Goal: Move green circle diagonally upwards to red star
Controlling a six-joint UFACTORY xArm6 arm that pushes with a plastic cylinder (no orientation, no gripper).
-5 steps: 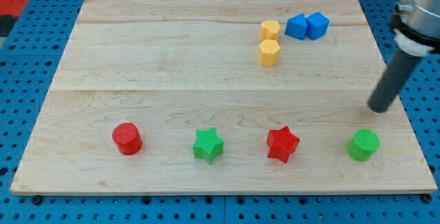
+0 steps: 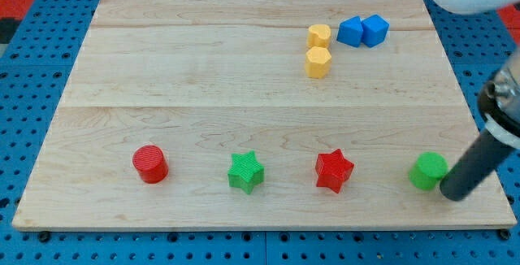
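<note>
The green circle (image 2: 426, 170) lies near the bottom right of the wooden board (image 2: 203, 78). The red star (image 2: 334, 171) lies to its left in the same bottom row. My tip (image 2: 451, 196) rests on the board right against the green circle's lower right side. The dark rod rises from it toward the view's right edge.
A green star (image 2: 245, 171) and a red circle (image 2: 150, 164) lie further left in the bottom row. Two yellow blocks (image 2: 318, 49) and two blue blocks (image 2: 363, 31) sit near the top right. The board's bottom right edge is close to my tip.
My tip has moved toward the camera from behind and right of the green circle to its lower right side. The green circle has barely shifted.
</note>
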